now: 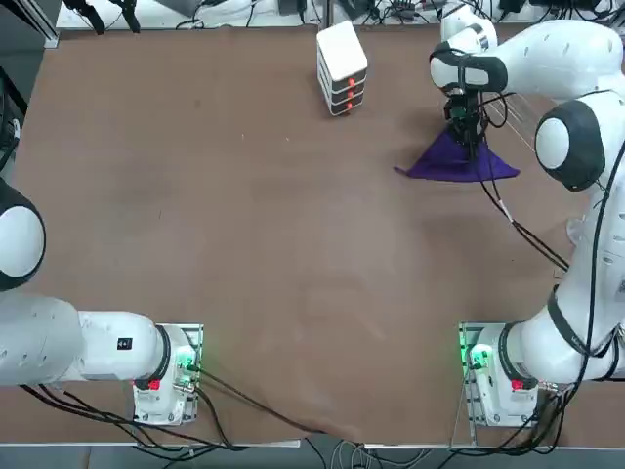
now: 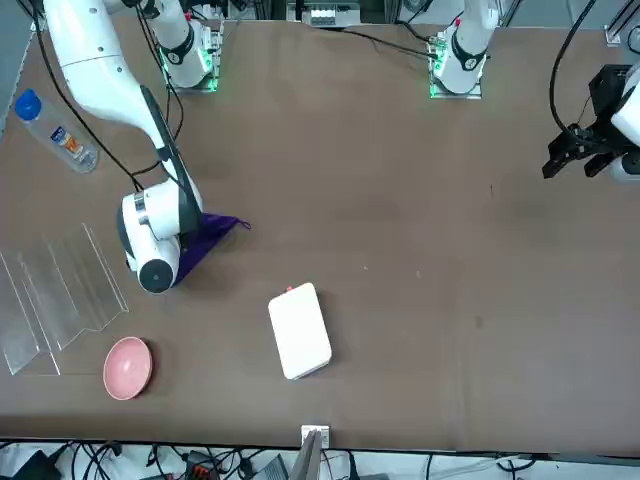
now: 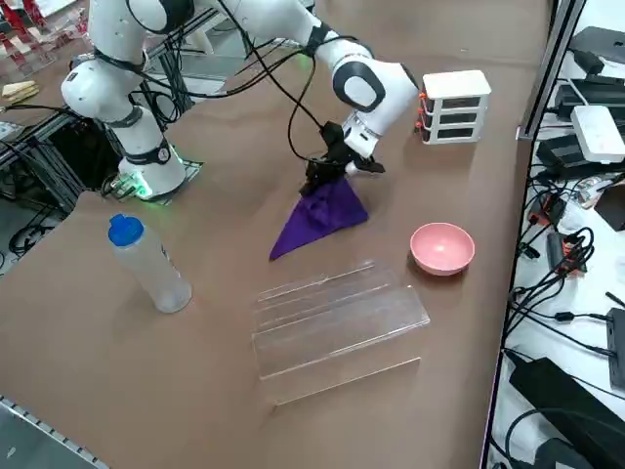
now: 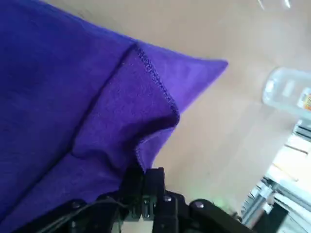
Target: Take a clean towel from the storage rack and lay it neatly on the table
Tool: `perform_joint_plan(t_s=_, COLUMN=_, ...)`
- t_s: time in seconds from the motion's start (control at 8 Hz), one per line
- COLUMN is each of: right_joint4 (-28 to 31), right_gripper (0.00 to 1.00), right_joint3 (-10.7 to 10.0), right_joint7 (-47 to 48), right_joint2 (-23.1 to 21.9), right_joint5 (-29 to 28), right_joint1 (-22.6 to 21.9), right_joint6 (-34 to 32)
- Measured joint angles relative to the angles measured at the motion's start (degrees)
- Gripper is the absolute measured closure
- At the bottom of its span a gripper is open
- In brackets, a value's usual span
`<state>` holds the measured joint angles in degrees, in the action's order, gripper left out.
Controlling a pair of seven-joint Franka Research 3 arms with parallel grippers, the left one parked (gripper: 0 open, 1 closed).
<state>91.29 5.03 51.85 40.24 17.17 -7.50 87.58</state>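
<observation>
The right gripper (image 4: 144, 180), a black two-finger hand on the white right arm, has its fingers pressed together on an edge of the thin, soft, deep purple towel (image 4: 73, 102). In the wrist view the cloth bunches into a fold just where the fingertips pinch it, with a stitched hem running off along one side. From overhead the gripper (image 1: 466, 137) points down over the far right part of the table, and the towel (image 1: 455, 164) fans out below it in a rough triangle, its lower edge on the surface. The raised side camera shows the same: the pinched corner lifted at the gripper (image 3: 327, 168) while the rest of the cloth (image 3: 319, 217) drapes down and trails across the flat matte brown table (image 3: 234, 254).

Beyond the towel, toward the table's right edge, lies the storage rack (image 3: 332, 318), a clear, near-transparent frame of slanted panels, well apart from the cloth. Near it sit a small pink bowl (image 3: 442, 247) and a clear plastic bottle with a blue cap (image 3: 146, 262). A white stacked box with orange marks (image 1: 342, 66) stands at the far edge.
</observation>
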Motion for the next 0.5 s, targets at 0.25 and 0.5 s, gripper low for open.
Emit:
perform_joint_plan(t_s=0.25, right_joint4=4.53, right_gripper=0.99, right_joint3=-0.06, right_joint7=0.81, right_joint2=-1.58, right_joint5=-0.16, right_joint1=0.1, right_joint6=-1.63)
perform_joint_plan(t_s=0.5, right_joint4=12.89, right_gripper=0.99, right_joint3=-0.16, right_joint7=1.23, right_joint2=-6.55, right_joint5=-1.21, right_joint1=0.58, right_joint6=-1.78)
